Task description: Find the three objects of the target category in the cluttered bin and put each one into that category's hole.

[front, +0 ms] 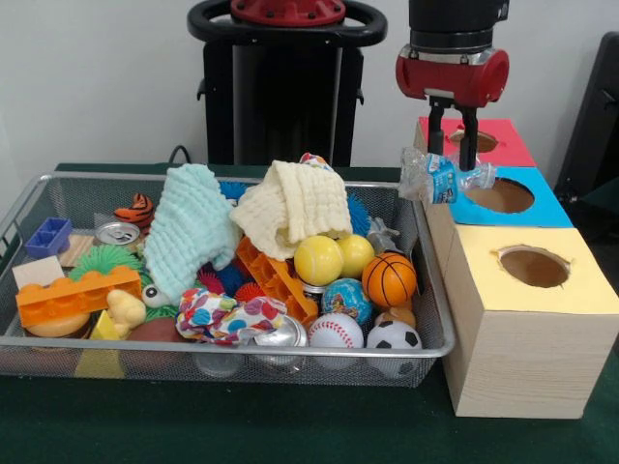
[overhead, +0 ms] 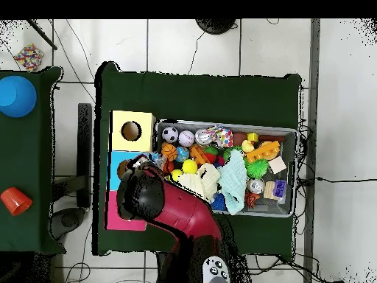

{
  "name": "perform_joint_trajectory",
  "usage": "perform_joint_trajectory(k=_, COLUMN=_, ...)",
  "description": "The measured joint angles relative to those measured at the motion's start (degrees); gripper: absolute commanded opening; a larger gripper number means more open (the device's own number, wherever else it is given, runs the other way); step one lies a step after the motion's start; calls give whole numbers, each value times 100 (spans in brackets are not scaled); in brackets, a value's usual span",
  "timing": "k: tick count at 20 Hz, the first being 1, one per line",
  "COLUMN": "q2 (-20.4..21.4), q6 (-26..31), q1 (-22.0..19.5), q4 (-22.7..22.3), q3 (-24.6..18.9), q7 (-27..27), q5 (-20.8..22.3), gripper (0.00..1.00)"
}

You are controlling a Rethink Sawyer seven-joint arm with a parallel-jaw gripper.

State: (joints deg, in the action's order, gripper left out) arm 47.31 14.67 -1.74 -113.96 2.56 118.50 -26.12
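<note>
My gripper hangs over the bin's right edge, beside the blue box, and is shut on a crushed clear plastic bottle with a blue label. The bottle dangles just left of the blue box's round hole, level with the box top. A red box stands behind the blue one and a yellow box with its own hole stands in front. In the overhead view the arm covers the gripper; only a bit of the bottle shows at the bin's edge.
The wire bin holds two cloths, an orange brick, crushed cans, a basketball and several other balls. On a side table in the overhead view stand a blue bowl and a red cup.
</note>
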Motion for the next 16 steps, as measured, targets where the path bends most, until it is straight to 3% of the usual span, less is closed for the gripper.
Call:
perform_joint_trajectory(k=7, q2=-48, q6=-587, q1=-184, q4=-253, q3=-389, q7=147, q5=-323, gripper=0)
perform_joint_trajectory(k=16, q2=-117, q6=-1224, q1=-1506, q4=-755, q3=-1933, q7=148, q5=-352, gripper=0)
